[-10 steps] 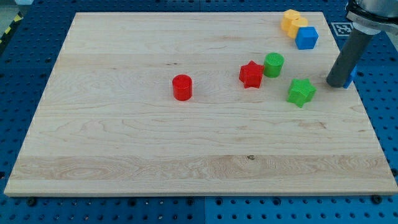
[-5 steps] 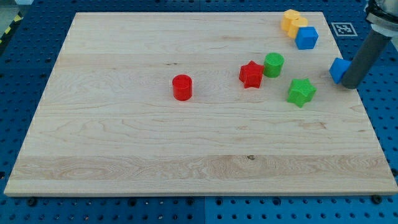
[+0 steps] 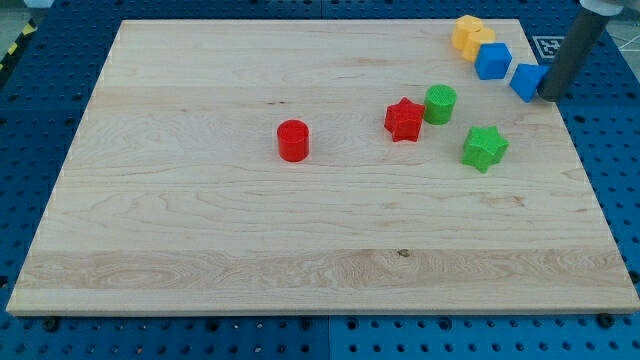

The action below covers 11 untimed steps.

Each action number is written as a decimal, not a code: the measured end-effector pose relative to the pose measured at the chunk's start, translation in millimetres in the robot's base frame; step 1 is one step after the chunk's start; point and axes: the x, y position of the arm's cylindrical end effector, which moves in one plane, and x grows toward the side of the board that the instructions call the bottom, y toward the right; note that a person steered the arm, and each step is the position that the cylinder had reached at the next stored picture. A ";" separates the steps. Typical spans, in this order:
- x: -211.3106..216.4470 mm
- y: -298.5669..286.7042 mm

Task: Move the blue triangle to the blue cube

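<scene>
The blue triangle lies near the board's right edge at the view's top right. The blue cube sits just to its left and slightly higher, a small gap apart. My tip is at the triangle's right side, touching or almost touching it. The dark rod rises from there out of the view's top right.
A yellow block touches the blue cube's upper left. A green cylinder, red star and green star cluster below the cube. A red cylinder stands mid-board. The board's right edge runs just below the tip.
The tip has moved up the view along the board's right edge, and the blue triangle has slid up and left with it, ending close to the blue cube.
</scene>
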 end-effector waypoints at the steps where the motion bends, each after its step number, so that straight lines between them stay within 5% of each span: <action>1: -16.6 0.0; 6: -36.4 -11.2; 11: -3.3 -35.7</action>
